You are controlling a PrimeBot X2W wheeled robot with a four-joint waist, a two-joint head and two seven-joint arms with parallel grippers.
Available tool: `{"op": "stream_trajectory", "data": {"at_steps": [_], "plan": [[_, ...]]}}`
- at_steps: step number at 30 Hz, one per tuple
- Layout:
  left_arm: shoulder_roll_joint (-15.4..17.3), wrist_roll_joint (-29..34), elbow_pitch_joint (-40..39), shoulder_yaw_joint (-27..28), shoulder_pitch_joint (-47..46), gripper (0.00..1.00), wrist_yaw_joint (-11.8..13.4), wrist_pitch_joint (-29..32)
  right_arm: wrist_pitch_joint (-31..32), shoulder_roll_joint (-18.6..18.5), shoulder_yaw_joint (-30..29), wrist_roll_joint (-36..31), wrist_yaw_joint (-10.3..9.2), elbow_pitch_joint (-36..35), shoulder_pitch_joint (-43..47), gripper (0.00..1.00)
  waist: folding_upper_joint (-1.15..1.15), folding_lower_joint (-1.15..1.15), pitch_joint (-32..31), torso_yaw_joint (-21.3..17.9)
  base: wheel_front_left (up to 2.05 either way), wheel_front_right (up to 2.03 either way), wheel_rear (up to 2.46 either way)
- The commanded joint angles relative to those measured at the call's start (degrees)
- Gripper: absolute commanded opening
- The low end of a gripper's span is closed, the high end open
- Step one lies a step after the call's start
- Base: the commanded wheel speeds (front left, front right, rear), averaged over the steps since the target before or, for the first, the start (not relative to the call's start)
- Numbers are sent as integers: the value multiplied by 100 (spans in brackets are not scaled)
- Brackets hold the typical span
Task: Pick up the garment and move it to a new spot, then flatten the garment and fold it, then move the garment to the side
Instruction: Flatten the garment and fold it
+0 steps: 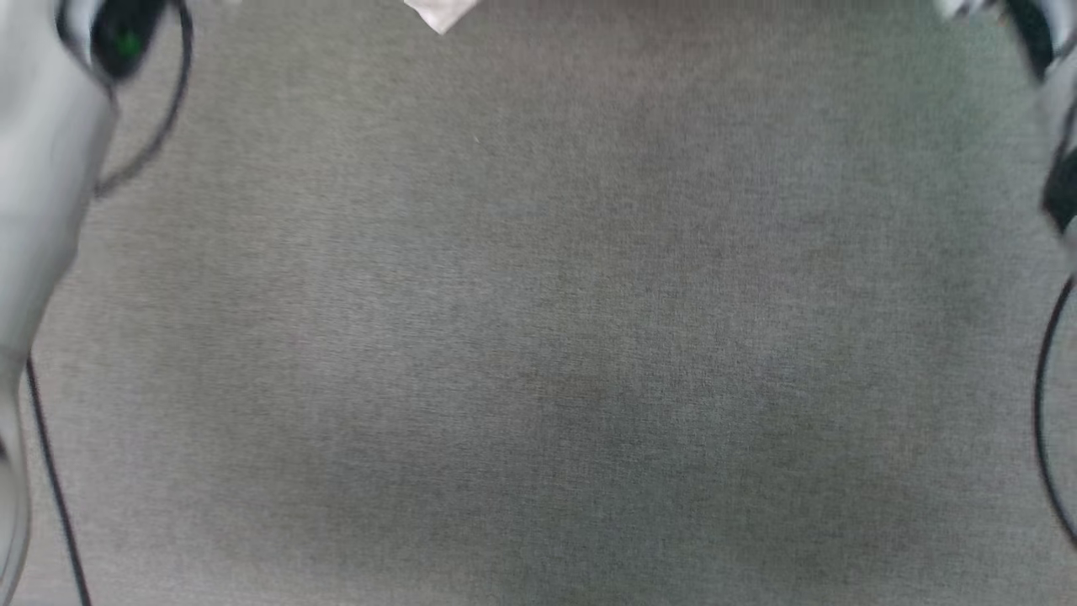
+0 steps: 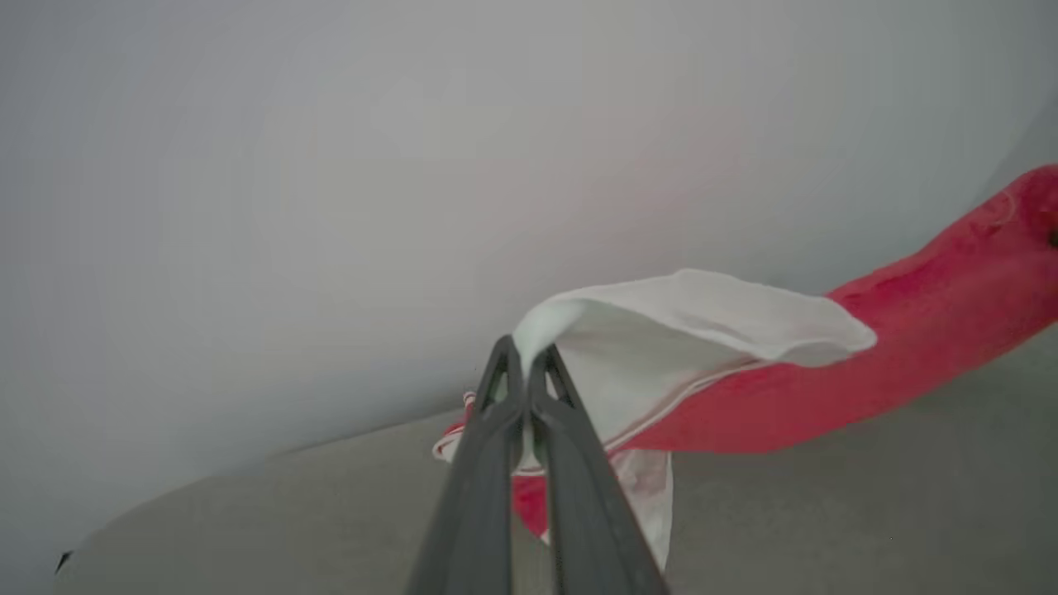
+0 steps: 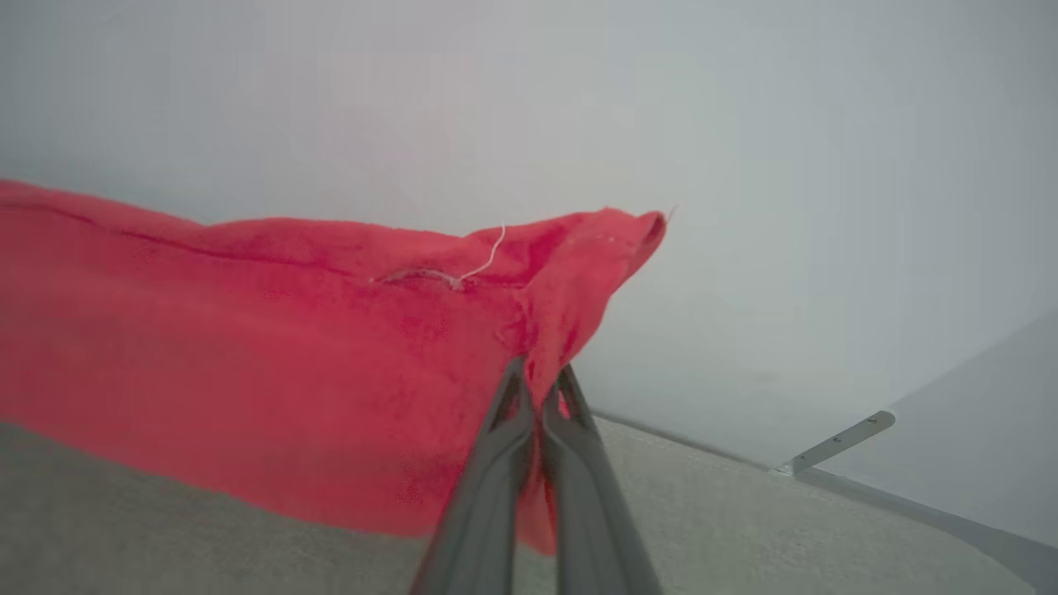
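The left end effector [image 2: 522,364] was clamped tight on the garment [image 2: 785,388], its two dark fingers [image 2: 483,463] pressed together around a bunched fold of the white sleeve [image 2: 702,318]. From that pinch the sleeve spread out to the right of the left wrist view. A thin red-and-white trim line [image 2: 674,398] ran where the sleeve met the red body, and the body stretched on toward that view's right edge. A smaller fold of white and red cloth hung below the fingers toward the grey woven surface [image 2: 826,529]; whether it touched could not be told.

The right end effector [image 3: 541,380] was likewise closed on the garment [image 3: 248,347], gripping a corner of the red fabric, which rose in a peak just above the fingertips. A loose white thread [image 3: 489,252] stood out near a seam. The red cloth ran away to the left of the right wrist view, held above the grey surface [image 3: 124,512], with a pale wall [image 3: 744,165] behind and a metal strip [image 3: 835,442] at its base.

In the head view, the grey surface [image 1: 538,337] lay below, blurred. The pale left forearm [image 1: 42,168] with a dark cable [image 1: 164,126] sat at the left edge, and part of the right arm [image 1: 1056,101] at the right. A white tip of cloth [image 1: 439,13] showed at the top edge.
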Motion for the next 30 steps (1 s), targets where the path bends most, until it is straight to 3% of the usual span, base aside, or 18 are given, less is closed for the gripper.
{"op": "stream_trajectory", "data": {"at_steps": [1, 9, 12, 18, 24, 30], "plan": [[174, -396, -254, -143, 384, 0, -17, 460, 13, 71, 152, 108, -14, 112, 242, 0, 0, 0, -225, 39, 0, 0, 0], [874, -1083, -1185, -570, 1487, 0, -16, 1572, 141, 147, 653, 839, -14, 286, 1046, 0, 0, 0, -701, 74, 0, 0, 0], [1183, -1232, -1724, -663, 2002, 0, 206, 1827, 226, 111, 974, 1256, -14, 145, 1488, 0, 0, 0, -876, 74, 0, 0, 0], [1978, -1472, -3510, -833, 3274, 0, 1059, 2088, 679, -270, 1927, 2293, -13, -973, 2724, 0, 0, 0, -1119, 80, 0, 0, 0], [2756, -1804, -5392, -918, 4549, 0, 2138, 1973, 1593, -1475, 2687, 3522, -14, -3340, 4363, 0, 0, 0, -1304, 31, 0, 0, 0], [3279, -2077, -6436, -973, 5516, 0, 2835, 1607, 2375, -2573, 2380, 4153, -14, -5473, 5938, 0, 0, 0, -1361, -4, 0, 0, 0]]}}
